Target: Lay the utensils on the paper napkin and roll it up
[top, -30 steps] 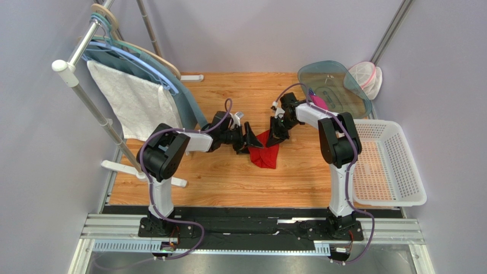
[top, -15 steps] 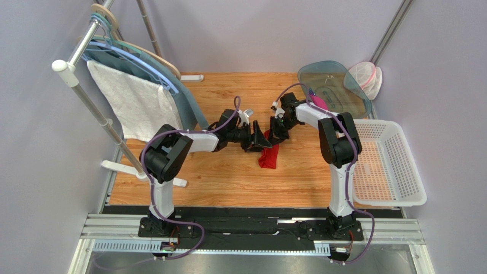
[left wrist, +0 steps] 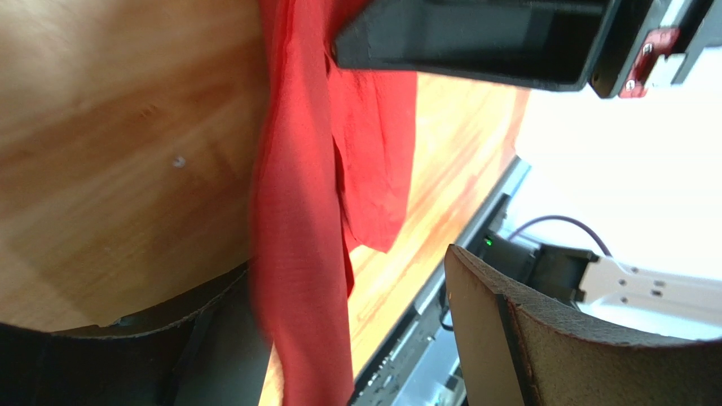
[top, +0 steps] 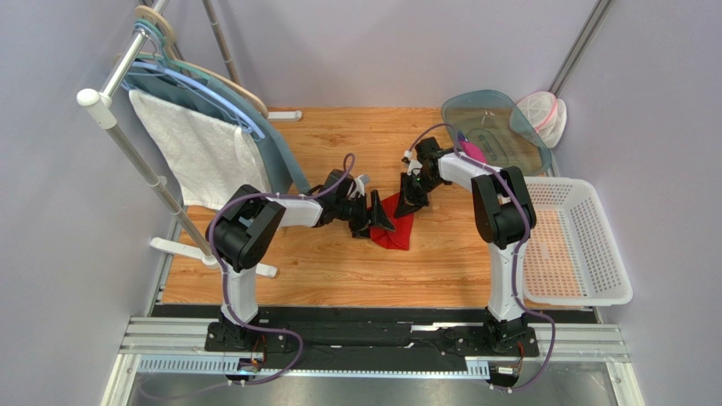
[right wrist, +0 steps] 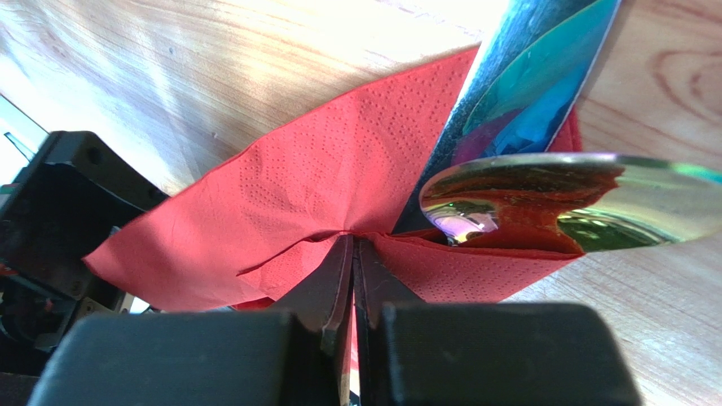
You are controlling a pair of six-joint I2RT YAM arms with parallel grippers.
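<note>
White terry towel [top: 199, 154] hanging on metal rack [top: 91, 99], left; white perforated plastic basket [top: 593, 254] sitting right; translucent teal plastic tub [top: 496, 131] lying behind it.

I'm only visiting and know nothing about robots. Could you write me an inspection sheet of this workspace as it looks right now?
Surface: wooden tabletop.
Job's things: paper napkin folded around utensils, shiny ends sticking out.
Clutter: white basket, teal lid, hanging towel.
Grippers: right gripper shut on the napkin's fold; left gripper open at its edge.
Cables: purple cables loop along both arms.
Surroundings: plain lilac walls.
</note>
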